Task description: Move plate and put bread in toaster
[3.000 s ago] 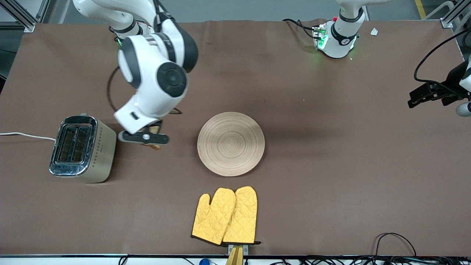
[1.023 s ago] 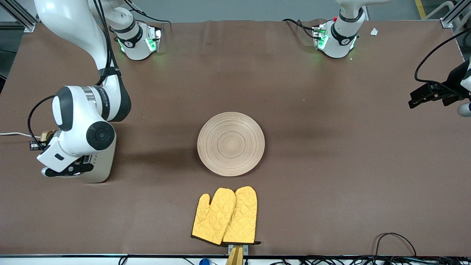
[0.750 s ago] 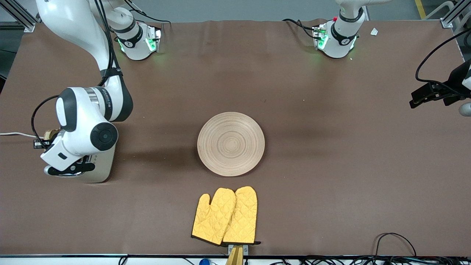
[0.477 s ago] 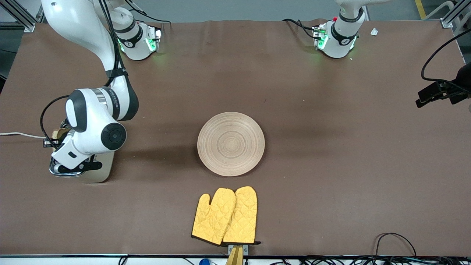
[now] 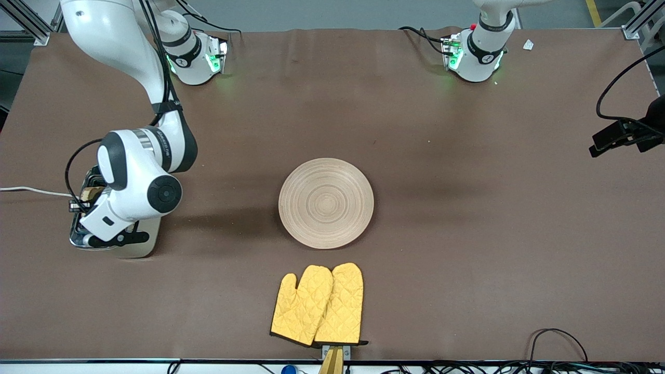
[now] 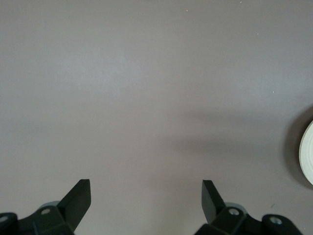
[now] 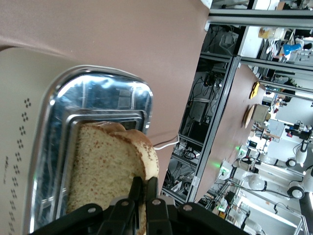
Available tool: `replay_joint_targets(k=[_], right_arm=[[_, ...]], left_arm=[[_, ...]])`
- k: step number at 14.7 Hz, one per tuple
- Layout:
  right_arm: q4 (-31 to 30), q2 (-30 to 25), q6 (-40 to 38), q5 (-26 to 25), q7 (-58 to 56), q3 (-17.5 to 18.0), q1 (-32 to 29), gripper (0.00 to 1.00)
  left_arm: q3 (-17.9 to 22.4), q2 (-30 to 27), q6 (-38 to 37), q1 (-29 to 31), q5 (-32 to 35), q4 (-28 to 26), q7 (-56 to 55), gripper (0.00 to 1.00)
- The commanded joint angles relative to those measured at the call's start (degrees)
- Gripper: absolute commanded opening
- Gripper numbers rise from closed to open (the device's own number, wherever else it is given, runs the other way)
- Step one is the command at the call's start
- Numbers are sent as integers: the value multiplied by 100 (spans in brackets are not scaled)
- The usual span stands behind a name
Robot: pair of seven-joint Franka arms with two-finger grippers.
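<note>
The right arm's wrist hides most of the toaster in the front view. The bread runs off the right wrist view's edge. Only a sliver of plate shows in the left wrist view.

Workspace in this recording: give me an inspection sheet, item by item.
Surface: brown table, smooth, with no cloth.
Job's things: plate mid-table; toaster toward the right arm's end; bread upright over a slot.
Clutter: yellow oven mitts, nearer the front camera than the plate.
Pincers: right pincer shut on the bread above the toaster; left pincer open over bare table, waiting.
Cables: white cord at the toaster; black cables at the table edge.
Surroundings: metal racks in the right wrist view.
</note>
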Motion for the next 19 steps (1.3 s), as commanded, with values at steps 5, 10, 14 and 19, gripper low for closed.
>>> replay_joint_targets(k=[5,10,14,19], right_arm=[[245,272,-17,588,348,9,-8,100],[1439,-299,-1087,2520,-213,17,27,100],[1776,-1308,-1168,3587,-478,-79,-69,100],[1732,-2496,-1527,4358,-1223,-88,-875,100]], left_arm=[[7,2,66,-30,17,-10,-43,100],[-20,28,66,-13,16,8,53,100],[-55,-15,57,-74,174,60,63,100],[-134,-24,30,-48,192,210,98,100]])
